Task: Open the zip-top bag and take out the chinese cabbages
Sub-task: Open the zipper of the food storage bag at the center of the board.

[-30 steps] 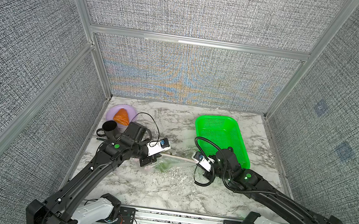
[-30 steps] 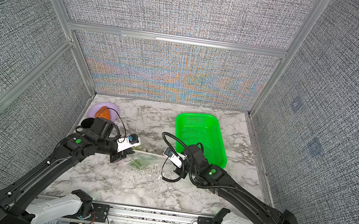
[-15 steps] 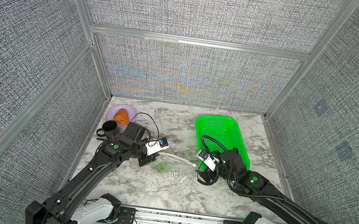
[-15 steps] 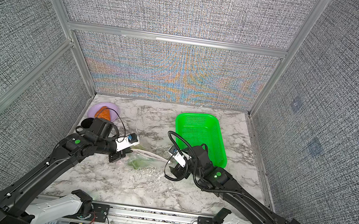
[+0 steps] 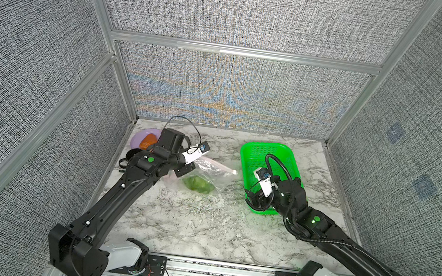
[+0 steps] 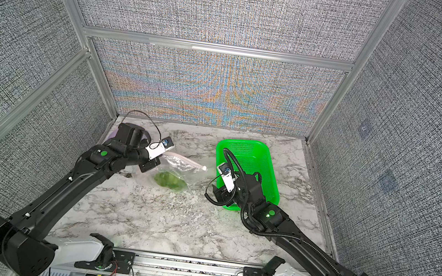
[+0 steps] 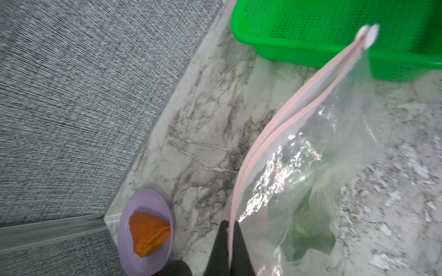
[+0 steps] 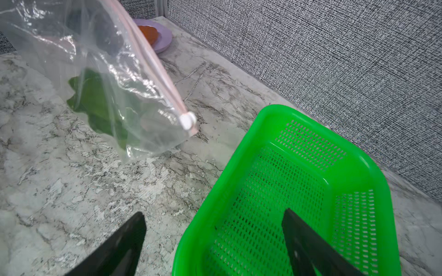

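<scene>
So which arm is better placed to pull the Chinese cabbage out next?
Probably right. The right gripper is open and empty, facing the slider end of the zip-top bag; the left gripper is shut on its zip strip.

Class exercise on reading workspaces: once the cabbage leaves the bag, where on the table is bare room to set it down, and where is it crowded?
Bare: the marble between the zip-top bag and the front rail; also the rear strip between purple plate and green basket. Crowded: around the plate, left gripper and bag.
</scene>
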Robot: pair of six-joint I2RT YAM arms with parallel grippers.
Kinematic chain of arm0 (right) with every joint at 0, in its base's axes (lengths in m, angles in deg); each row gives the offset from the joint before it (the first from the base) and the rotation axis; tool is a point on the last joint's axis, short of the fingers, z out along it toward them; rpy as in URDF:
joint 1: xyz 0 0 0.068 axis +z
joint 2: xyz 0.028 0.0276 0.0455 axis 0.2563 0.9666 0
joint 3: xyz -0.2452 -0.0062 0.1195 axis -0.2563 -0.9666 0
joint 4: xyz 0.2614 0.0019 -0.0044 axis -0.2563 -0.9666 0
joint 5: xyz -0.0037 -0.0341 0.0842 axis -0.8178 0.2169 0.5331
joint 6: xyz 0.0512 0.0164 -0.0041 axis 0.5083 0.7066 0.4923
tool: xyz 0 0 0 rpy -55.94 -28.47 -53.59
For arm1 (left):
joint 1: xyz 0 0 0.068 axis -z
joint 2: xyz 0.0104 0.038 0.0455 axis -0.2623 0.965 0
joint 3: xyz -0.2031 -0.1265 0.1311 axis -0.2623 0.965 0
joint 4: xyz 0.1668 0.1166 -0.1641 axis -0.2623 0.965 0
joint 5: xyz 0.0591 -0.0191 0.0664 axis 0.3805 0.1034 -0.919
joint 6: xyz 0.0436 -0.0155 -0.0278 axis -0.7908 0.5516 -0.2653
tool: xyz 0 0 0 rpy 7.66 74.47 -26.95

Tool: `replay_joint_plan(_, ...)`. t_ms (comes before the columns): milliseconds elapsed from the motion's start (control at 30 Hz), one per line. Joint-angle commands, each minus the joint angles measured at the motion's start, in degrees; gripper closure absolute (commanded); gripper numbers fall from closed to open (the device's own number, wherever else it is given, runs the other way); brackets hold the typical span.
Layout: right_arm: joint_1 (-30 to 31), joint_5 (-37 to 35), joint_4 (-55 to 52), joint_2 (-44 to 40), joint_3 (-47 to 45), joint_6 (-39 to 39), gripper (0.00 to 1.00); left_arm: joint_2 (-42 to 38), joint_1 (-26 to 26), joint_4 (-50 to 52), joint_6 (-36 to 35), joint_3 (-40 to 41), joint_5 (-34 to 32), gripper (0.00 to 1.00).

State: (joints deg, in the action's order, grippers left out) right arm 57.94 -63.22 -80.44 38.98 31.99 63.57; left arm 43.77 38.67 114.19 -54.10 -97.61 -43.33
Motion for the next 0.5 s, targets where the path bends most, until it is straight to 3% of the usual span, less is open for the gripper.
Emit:
replay_joint_plan(0, -0.11, -1.76, 4.37, 0.21, -0.11, 4.00, 0.10, 3.61, -0.61, -4.39, -3.64, -5.77, -3.85, 1.00)
replay_joint_plan(233, -0.11, -5.27, 5.09, -3.22, -0.35, 5.74, 0.10, 5.12, -0.62, -6.87, -9.88, -10.04, -4.48, 0.99)
replay_joint_plan(333, -0.11, -6.06, 4.98, -5.46, -0.35, 7.15, 0.11, 0.55, -0.36, -7.81, -10.61, -3.76, -1.94, 0.99)
replay_joint_plan(467, -0.10, -4.73, 2.66, -6.50, 1.20, 10.77, 0.11, -8.72, 2.49, -6.91, -6.48, 6.91, 0.33, 0.97)
